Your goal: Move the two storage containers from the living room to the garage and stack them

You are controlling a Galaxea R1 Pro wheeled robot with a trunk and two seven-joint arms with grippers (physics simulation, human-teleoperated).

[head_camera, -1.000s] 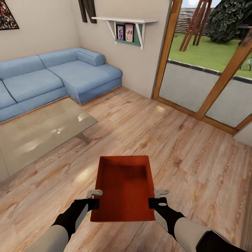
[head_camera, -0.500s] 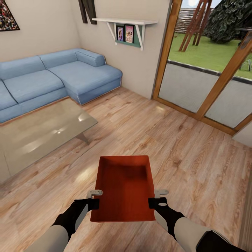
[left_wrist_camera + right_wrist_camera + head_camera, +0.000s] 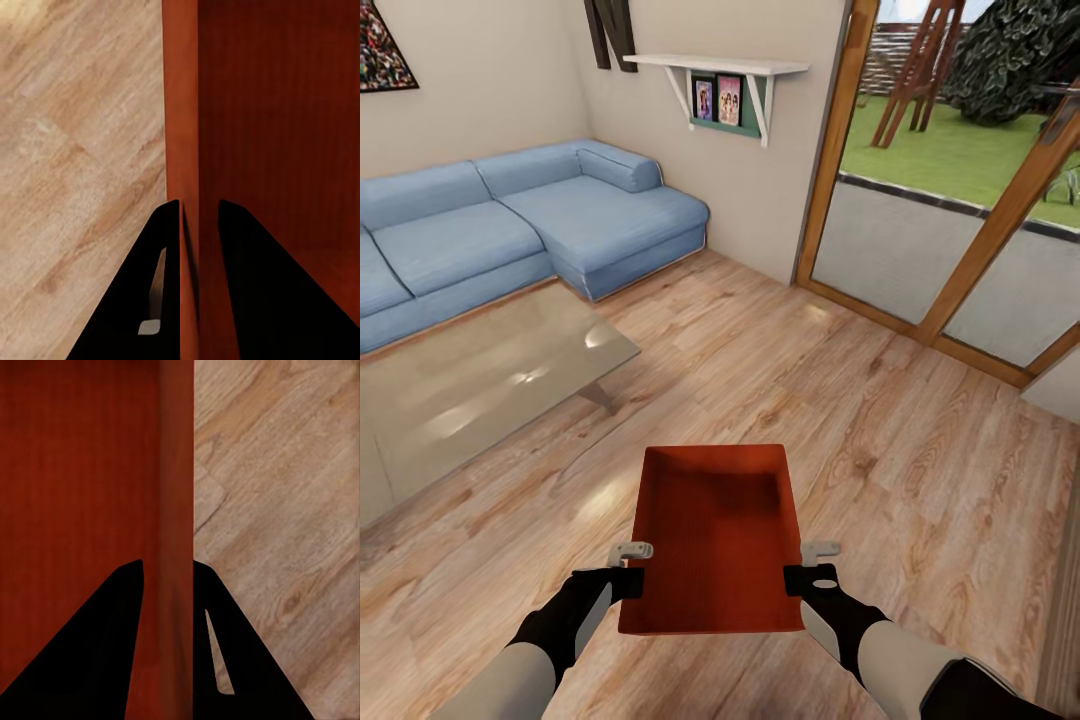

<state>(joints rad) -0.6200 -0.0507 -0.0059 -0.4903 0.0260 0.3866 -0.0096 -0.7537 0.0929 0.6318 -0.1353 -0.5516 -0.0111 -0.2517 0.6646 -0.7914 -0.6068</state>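
An orange-red open-top storage container (image 3: pixel 715 535) hangs level in front of me above the wood-plank floor of the living room. My left gripper (image 3: pixel 632 565) is shut on its left wall, and my right gripper (image 3: pixel 812 565) is shut on its right wall. In the left wrist view the black fingers (image 3: pixel 161 247) pinch the thin red wall (image 3: pixel 184 135). The right wrist view shows the same grip, black fingers (image 3: pixel 127 600) on either side of the container wall (image 3: pixel 176 480). The bin is empty inside.
A glass coffee table (image 3: pixel 480 385) stands to the front left, with a blue corner sofa (image 3: pixel 530 225) behind it. Wood-framed glass doors (image 3: pixel 950 200) fill the right side. A white wall shelf (image 3: pixel 720 70) hangs at the back. Open plank floor (image 3: pixel 840 400) lies ahead.
The view has shifted very slightly; the arms and the held container keep the same place in the picture.
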